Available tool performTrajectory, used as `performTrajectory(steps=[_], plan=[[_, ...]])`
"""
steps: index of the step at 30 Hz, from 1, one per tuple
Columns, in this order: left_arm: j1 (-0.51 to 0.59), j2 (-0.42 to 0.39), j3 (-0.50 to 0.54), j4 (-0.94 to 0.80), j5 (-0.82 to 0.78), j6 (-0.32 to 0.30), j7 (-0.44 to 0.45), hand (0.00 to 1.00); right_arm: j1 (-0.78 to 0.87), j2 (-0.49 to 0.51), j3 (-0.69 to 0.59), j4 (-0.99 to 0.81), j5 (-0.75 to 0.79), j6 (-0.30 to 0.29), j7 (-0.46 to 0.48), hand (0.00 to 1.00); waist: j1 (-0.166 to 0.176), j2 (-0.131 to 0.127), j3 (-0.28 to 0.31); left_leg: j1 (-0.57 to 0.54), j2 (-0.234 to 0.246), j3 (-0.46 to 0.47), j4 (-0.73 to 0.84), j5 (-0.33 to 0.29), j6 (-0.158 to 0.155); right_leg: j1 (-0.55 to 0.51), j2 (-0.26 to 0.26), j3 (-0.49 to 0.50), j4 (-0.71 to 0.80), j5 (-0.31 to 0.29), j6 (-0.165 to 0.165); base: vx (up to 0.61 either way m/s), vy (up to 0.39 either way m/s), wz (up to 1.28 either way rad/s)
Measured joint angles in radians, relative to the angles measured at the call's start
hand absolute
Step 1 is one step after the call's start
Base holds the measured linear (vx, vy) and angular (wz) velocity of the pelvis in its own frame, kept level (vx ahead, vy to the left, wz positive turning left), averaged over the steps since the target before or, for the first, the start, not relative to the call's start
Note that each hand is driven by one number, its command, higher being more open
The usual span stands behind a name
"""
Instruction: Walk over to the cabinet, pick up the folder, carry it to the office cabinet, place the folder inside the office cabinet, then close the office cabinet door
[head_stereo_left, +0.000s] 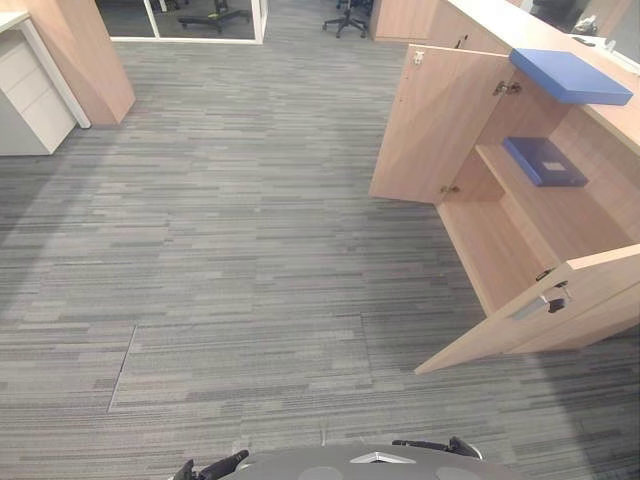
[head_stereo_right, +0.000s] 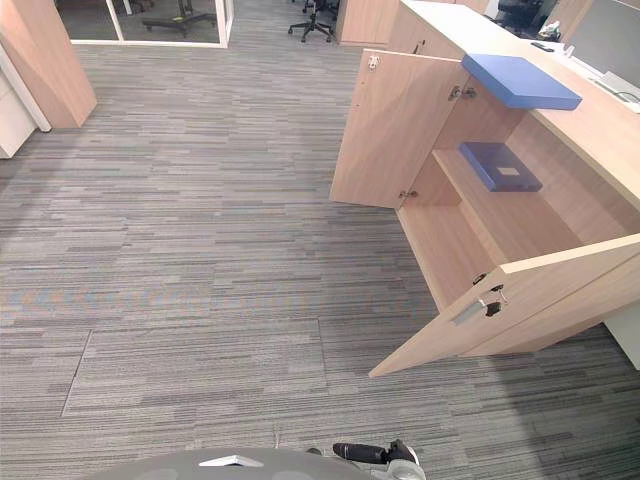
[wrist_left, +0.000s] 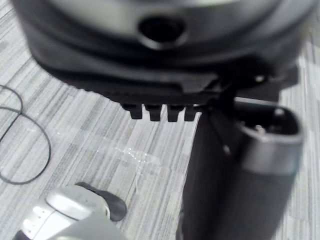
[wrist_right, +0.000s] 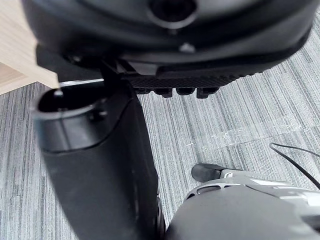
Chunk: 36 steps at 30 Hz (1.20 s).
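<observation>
Cabinet (head_stereo_left: 520, 230) in light wood at the right, both doors swung wide open. Far door (head_stereo_left: 440, 125) standing out over the carpet (head_stereo_left: 250, 250); near door (head_stereo_left: 540, 310) angled across the foreground, with a metal handle (head_stereo_left: 545, 300) near its top edge. Inside, a shelf (head_stereo_left: 560, 215) across the upper part of the open compartment.

Folder (head_stereo_left: 545, 160), dark blue with a small pale label, flat on that shelf toward its far end, close to the far door's hinges. Touches neither robot hand and lies well apart from both. Above it, on the surface (head_stereo_right: 600, 120) atop the cabinet, a flat box (head_stereo_left: 570, 75) in lighter blue, jutting a little past the front edge over the open compartment.

Left robot hand (head_stereo_left: 212, 467) low at the near edge of the head views, left of centre, over bare carpet; fingers stretched out and loose, holding nothing. Right robot hand (head_stereo_right: 372, 453) low at the near edge too, right of centre, near the open door's lower corner but apart from it; fingers out straight, empty as well. From the left wrist, fingers (wrist_left: 155, 112) in a short row beside the thick thumb (wrist_left: 240, 170), only striped carpet past them.

Farther off, office chairs (head_stereo_left: 345, 18) at the far end of the room and a white drawer unit (head_stereo_left: 30, 100) at the far left.
</observation>
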<state>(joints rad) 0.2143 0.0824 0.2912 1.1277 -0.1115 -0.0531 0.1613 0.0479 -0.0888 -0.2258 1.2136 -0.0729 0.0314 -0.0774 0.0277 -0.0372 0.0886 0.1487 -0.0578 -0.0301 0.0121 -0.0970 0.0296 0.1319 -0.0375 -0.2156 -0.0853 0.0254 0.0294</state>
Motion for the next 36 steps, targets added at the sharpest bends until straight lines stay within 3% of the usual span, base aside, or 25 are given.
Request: performTrajectory(steps=[9, 11, 14, 15, 17, 18, 22, 24, 25, 26, 28, 30, 32, 34, 35, 36], plan=[[-0.003, 0.008, 0.001, 0.004, 0.005, 0.01, -0.072, 1.0, 0.0, 0.003, -0.011, 0.0, -0.001, 0.001, 0.012, 1.0, 0.0, -0.003, 0.003, -0.002, -0.001, -0.01, 0.003, 0.002, -0.002, 0.003, -0.003, -0.011, 0.0, 0.0, 0.001, -0.03, -0.006, 0.03], [-0.007, 0.01, 0.012, 0.004, 0.005, 0.011, -0.077, 1.0, 0.001, 0.007, -0.019, -0.002, -0.001, 0.001, 0.015, 1.0, 0.0, -0.006, 0.005, -0.024, -0.003, -0.016, 0.042, -0.018, -0.015, 0.002, -0.006, -0.021, 0.001, -0.008, 0.003, -0.03, -0.008, 0.15], [-0.007, -0.023, 0.09, -0.009, 0.004, 0.013, -0.077, 1.0, 0.01, 0.006, -0.041, -0.02, -0.001, 0.003, 0.028, 1.0, 0.006, 0.016, 0.023, -0.138, 0.019, 0.007, 0.293, -0.13, -0.051, 0.009, 0.006, -0.033, 0.001, -0.035, -0.017, -0.03, 0.008, 0.02], [-0.009, -0.032, 0.122, -0.023, 0.003, 0.015, -0.078, 1.0, 0.014, 0.008, -0.04, -0.047, 0.0, 0.004, 0.027, 1.0, 0.024, 0.018, 0.032, -0.225, 0.031, 0.049, 0.49, -0.143, -0.067, 0.009, 0.006, -0.019, 0.016, -0.042, -0.027, -0.02, 0.056, -0.22], [-0.006, -0.057, 0.137, -0.043, 0.003, 0.013, -0.078, 1.0, 0.011, -0.005, -0.041, -0.052, 0.001, 0.006, 0.022, 1.0, 0.043, 0.029, 0.061, -0.382, 0.071, 0.074, 0.732, -0.211, -0.049, 0.004, -0.006, 0.023, 0.095, -0.084, -0.021, 0.0, 0.105, -0.44], [-0.004, -0.056, 0.137, -0.041, 0.004, 0.013, -0.078, 1.0, 0.011, -0.006, -0.041, -0.052, 0.001, 0.006, 0.021, 1.0, 0.046, 0.034, 0.062, -0.393, 0.075, 0.072, 0.729, -0.211, -0.049, 0.006, -0.01, 0.028, 0.1, -0.087, -0.019, 0.02, 0.162, -0.56], [0.008, -0.071, 0.138, -0.045, 0.004, 0.014, -0.071, 1.0, 0.017, -0.018, -0.005, -0.08, 0.001, 0.009, 0.018, 1.0, 0.05, 0.03, 0.062, -0.466, 0.132, -0.023, 0.425, -0.147, -0.073, -0.001, -0.105, 0.071, 0.079, -0.109, 0.013, 0.13, 0.316, -0.56], [0.008, -0.076, 0.138, -0.046, 0.005, 0.013, -0.06, 1.0, 0.018, -0.023, 0.003, -0.088, 0.0, 0.009, 0.017, 1.0, 0.05, 0.037, 0.058, -0.47, 0.154, -0.062, 0.379, -0.133, -0.087, -0.01, -0.137, 0.093, 0.062, -0.114, 0.029, 0.26, 0.438, -0.62], [0.013, -0.078, 0.147, -0.046, 0.007, 0.014, -0.059, 1.0, 0.021, -0.017, -0.002, -0.091, 0.001, 0.013, 0.009, 1.0, 0.053, 0.037, 0.052, -0.474, 0.149, 0.003, 0.404, -0.078, -0.121, 0.0, -0.177, 0.118, 0.044, -0.118, 0.041, 0.32, 0.467, -0.65], [0.019, -0.072, 0.153, -0.05, 0.007, 0.013, -0.059, 1.0, 0.024, -0.014, -0.008, -0.091, -0.001, 0.019, 0.009, 1.0, 0.056, 0.031, 0.045, -0.476, 0.135, 0.035, 0.409, -0.069, -0.118, -0.002, -0.203, 0.117, 0.049, -0.12, 0.042, 0.4, 0.513, -0.66], [0.022, -0.06, 0.178, -0.051, 0.041, 0.01, -0.052, 1.0, 0.03, 0.011, -0.048, -0.092, -0.002, 0.023, 0.013, 1.0, 0.06, -0.004, 0.007, -0.453, 0.107, 0.132, 0.403, -0.057, -0.09, -0.051, -0.271, 0.141, 0.214, -0.11, 0.067, 0.39, 0.375, -0.68], [0.023, -0.054, 0.178, -0.052, 0.044, 0.01, -0.053, 1.0, 0.028, 0.024, -0.078, -0.092, -0.001, 0.024, 0.022, 1.0, 0.085, -0.023, -0.012, -0.377, 0.053, 0.192, 0.349, -0.071, -0.04, -0.101, -0.337, 0.171, 0.332, -0.101, 0.073, 0.34, 0.317, -0.81], [0.03, -0.044, 0.168, -0.046, 0.047, 0.012, -0.056, 1.0, 0.023, 0.03, -0.118, -0.101, 0.001, 0.024, 0.037, 1.0, 0.071, -0.025, -0.029, -0.29, -0.014, 0.22, 0.273, -0.07, -0.004, -0.164, -0.396, 0.198, 0.492, -0.071, 0.046, 0.24, 0.219, -0.32], [0.023, -0.055, 0.159, -0.036, 0.047, 0.01, -0.058, 1.0, 0.03, 0.009, -0.163, -0.132, 0.002, 0.021, 0.043, 1.0, 0.04, 0.018, -0.058, -0.199, -0.067, 0.226, 0.206, -0.044, 0.041, -0.28, -0.459, 0.178, 0.738, 0.052, -0.116, 0.34, 0.254, 0.06], [0.02, -0.059, 0.156, -0.033, 0.047, 0.01, -0.06, 1.0, 0.019, 0.006, -0.165, -0.137, 0.002, 0.018, 0.039, 1.0, 0.028, 0.026, -0.058, -0.181, -0.075, 0.225, 0.2, -0.041, 0.048, -0.3, -0.475, 0.157, 0.795, 0.082, -0.137, 0.32, 0.211, 0.18], [0.012, -0.064, 0.156, -0.027, 0.048, 0.009, -0.063, 1.0, -0.017, 0.004, -0.169, -0.136, 0.001, 0.016, 0.014, 1.0, 0.012, 0.041, -0.038, -0.135, -0.079, 0.214, 0.204, -0.041, 0.051, -0.314, -0.489, 0.093, 0.879, 0.089, -0.137, 0.28, 0.174, 0.0]])
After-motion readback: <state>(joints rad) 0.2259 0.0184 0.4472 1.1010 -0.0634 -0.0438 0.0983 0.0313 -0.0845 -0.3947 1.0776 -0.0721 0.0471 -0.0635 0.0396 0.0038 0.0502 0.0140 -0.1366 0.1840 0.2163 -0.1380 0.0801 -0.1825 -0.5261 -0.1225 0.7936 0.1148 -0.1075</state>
